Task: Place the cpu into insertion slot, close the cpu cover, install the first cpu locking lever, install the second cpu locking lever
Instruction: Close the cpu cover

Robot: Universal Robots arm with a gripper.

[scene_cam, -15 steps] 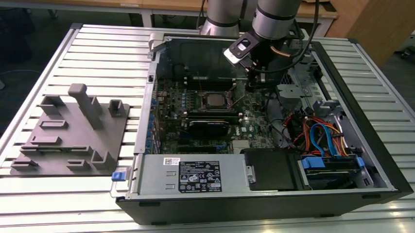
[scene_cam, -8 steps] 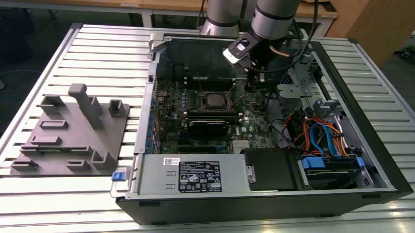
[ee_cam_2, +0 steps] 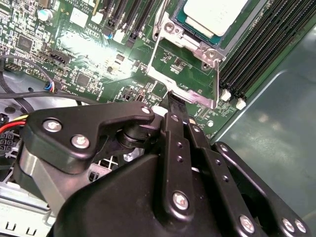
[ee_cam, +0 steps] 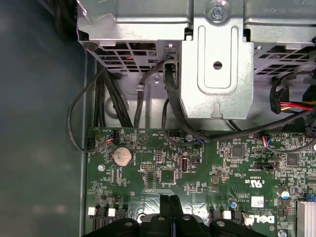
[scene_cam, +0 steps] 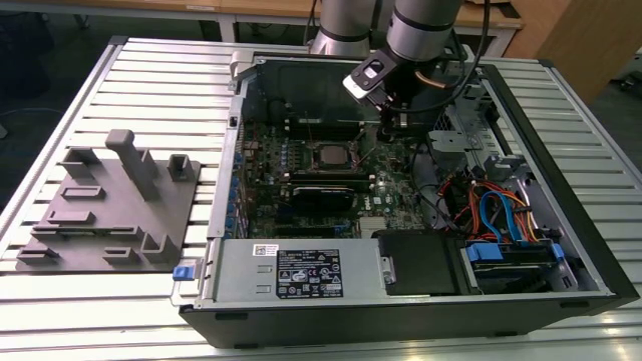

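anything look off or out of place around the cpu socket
Nothing damaged. The silver cpu cover juts out from the insertion slot over the green board instead of lying closed over it; the gripper, jaws closed, sits at its bar. The cpu sits flat.

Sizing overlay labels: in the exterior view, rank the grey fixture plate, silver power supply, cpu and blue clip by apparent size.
1. grey fixture plate
2. silver power supply
3. cpu
4. blue clip
The cpu lies farther back.

Robot lab, slatted metal bench [scene_cam: 150, 83], open PC [scene_cam: 401, 322]
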